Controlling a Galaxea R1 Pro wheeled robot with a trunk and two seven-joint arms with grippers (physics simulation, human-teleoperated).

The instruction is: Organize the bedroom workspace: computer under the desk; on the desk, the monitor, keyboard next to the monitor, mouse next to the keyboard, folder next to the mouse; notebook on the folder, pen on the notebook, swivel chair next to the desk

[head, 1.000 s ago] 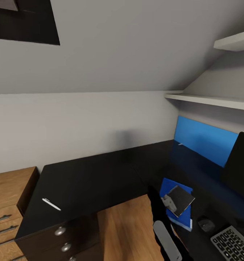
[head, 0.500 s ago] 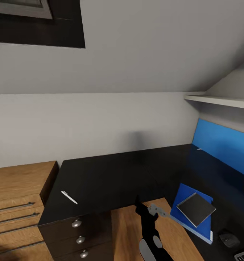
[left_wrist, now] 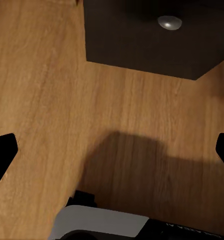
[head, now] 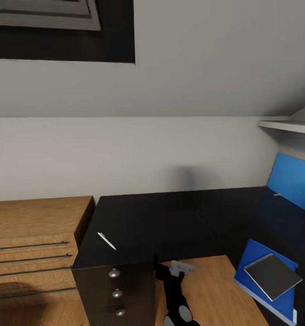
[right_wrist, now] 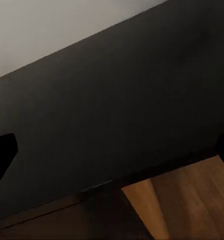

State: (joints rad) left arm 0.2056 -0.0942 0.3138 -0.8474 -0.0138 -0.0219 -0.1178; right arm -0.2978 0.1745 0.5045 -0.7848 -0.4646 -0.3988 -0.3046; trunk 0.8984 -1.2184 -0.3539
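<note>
My right pincer (head: 181, 268) hangs empty, jaws wide, just off the desk (head: 161, 217) edge. On the desk, the notebook (head: 272, 275) tops the folder (head: 261, 258); the pen (head: 107, 241) lies well apart, awaiting pickup, I judge.

We're counting one black desk (head: 170, 217), one blue folder (head: 261, 258) with one dark notebook (head: 273, 276) lying on it, and one white pen (head: 107, 241). We're also seeing three round knobs on the desk's drawer unit (head: 117, 293), one wooden cabinet (head: 34, 253), and one wall shelf (head: 288, 125).
</note>
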